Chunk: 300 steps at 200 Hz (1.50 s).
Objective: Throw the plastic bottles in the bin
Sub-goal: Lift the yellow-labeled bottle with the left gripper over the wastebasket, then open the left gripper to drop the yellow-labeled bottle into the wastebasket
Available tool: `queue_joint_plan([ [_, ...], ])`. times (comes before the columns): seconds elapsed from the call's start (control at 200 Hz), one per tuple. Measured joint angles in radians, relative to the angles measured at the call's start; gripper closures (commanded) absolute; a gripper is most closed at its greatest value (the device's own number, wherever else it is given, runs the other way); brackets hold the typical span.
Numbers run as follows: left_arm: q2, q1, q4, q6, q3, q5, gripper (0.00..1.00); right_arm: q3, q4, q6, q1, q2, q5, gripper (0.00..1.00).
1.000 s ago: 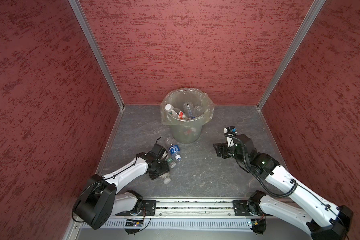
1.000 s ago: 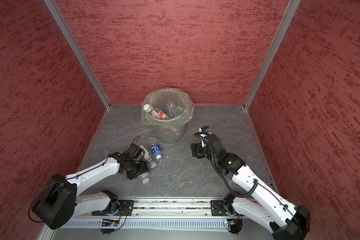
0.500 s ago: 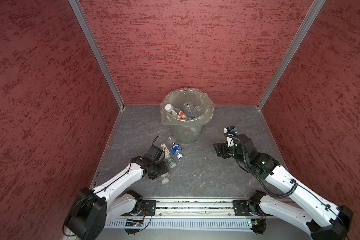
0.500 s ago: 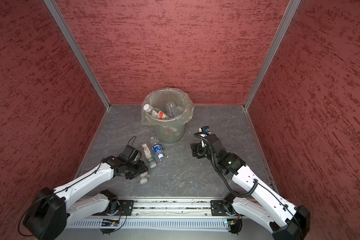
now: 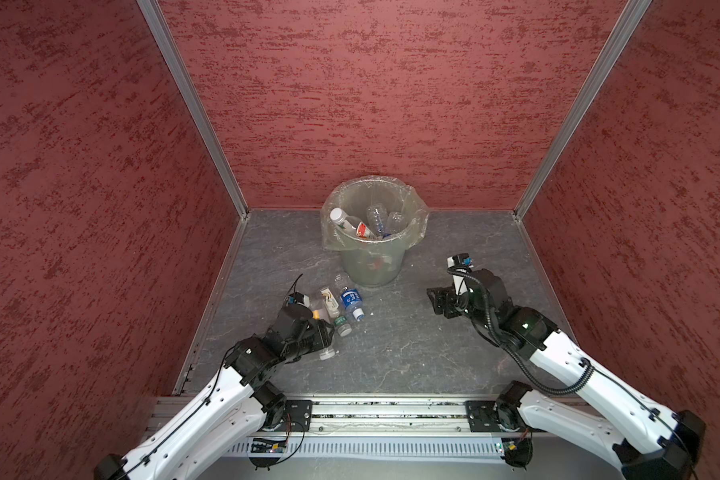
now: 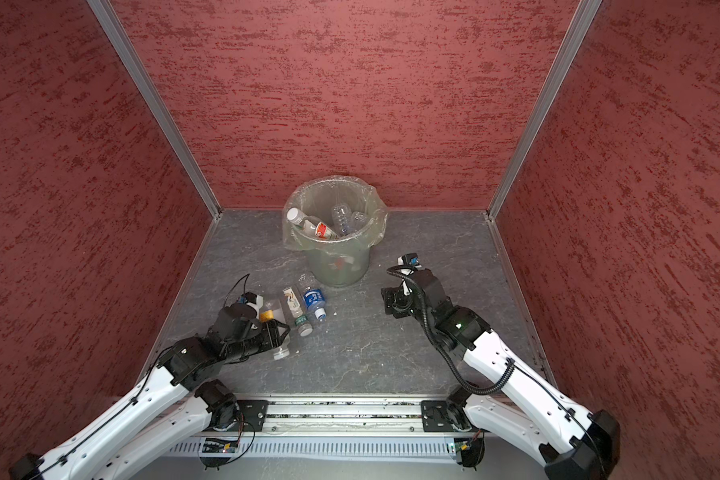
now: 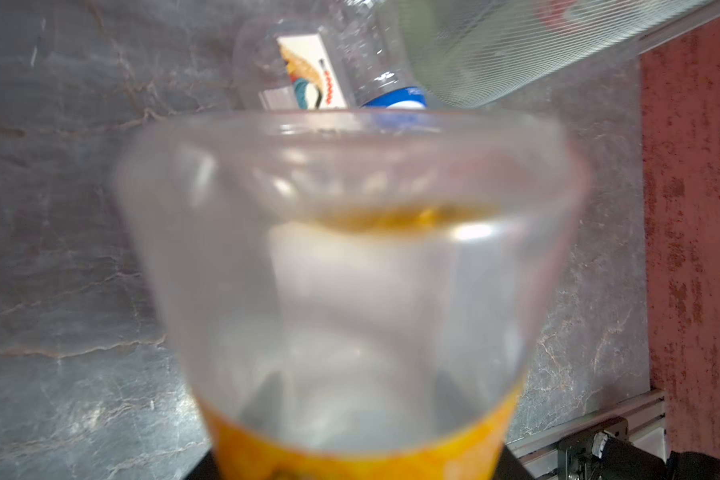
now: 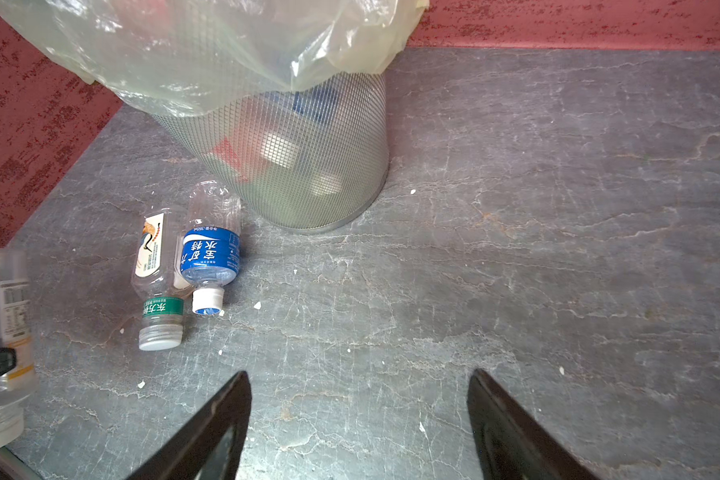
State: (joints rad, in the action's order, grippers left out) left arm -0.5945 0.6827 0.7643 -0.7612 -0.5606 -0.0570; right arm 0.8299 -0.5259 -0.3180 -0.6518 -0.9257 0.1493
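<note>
Bottles are the job, and they must go in the bin. On the left, the left hand point(image 6: 278, 332) is clamped around the body of the yellow-label bottle point(image 7: 350, 291), so it can carry it. This bottle fills the left wrist view because it sits right in front of that camera. It is off the bench point(image 8: 558, 249) now.

Next come two more bottles, lying flat, side by side and touching: the white-label bottle point(image 8: 154, 257) and the blue-label bottle point(image 8: 211, 253). They lie just beside the foot of the bin point(image 8: 308, 166), so I think they are waiting their turn.

The bin stands upright at the back with a bag over its rim. Some bottles point(image 5: 356, 227) are inside already.

On the right, the right hand point(image 8: 358, 376) has its fingers wide apart and holds nothing. It hangs over bare bench, facing the two bottles, maybe ready to take one.
</note>
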Motion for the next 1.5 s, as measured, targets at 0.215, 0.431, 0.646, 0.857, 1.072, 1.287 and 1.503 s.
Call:
queue_joint_plan([
  [0.215,0.112,0.233,0.018,0.018,-0.061,-0.219,0.56,0.0,0.0,0.0,0.0,-0.003,0.0,0.18],
  [0.431,0.152,0.468,0.04,0.045,-0.135,-0.478,0.56,0.0,0.0,0.0,0.0,-0.006,0.0,0.18],
  [0.646,0.075,0.6,0.019,0.135,-0.238,-0.653,0.58,0.0,0.0,0.0,0.0,-0.007,0.0,0.18],
  [0.857,-0.209,0.478,-0.106,0.331,-0.473,-0.604,0.65,0.0,0.0,0.001,0.0,-0.016,-0.002,0.18],
  [1.072,-0.608,0.041,-0.233,0.44,-0.872,-0.218,0.38,0.0,0.0,0.0,0.0,-0.01,-0.009,0.17],
  [1.287,-1.123,-0.129,-0.182,0.455,-1.468,-0.016,0.01,-0.003,0.0,-0.001,0.0,0.018,-0.011,0.15],
  [1.503,-1.1,-0.156,-0.141,0.455,-1.358,0.007,0.01,-0.003,-0.003,-0.005,0.0,0.048,-0.011,0.14],
])
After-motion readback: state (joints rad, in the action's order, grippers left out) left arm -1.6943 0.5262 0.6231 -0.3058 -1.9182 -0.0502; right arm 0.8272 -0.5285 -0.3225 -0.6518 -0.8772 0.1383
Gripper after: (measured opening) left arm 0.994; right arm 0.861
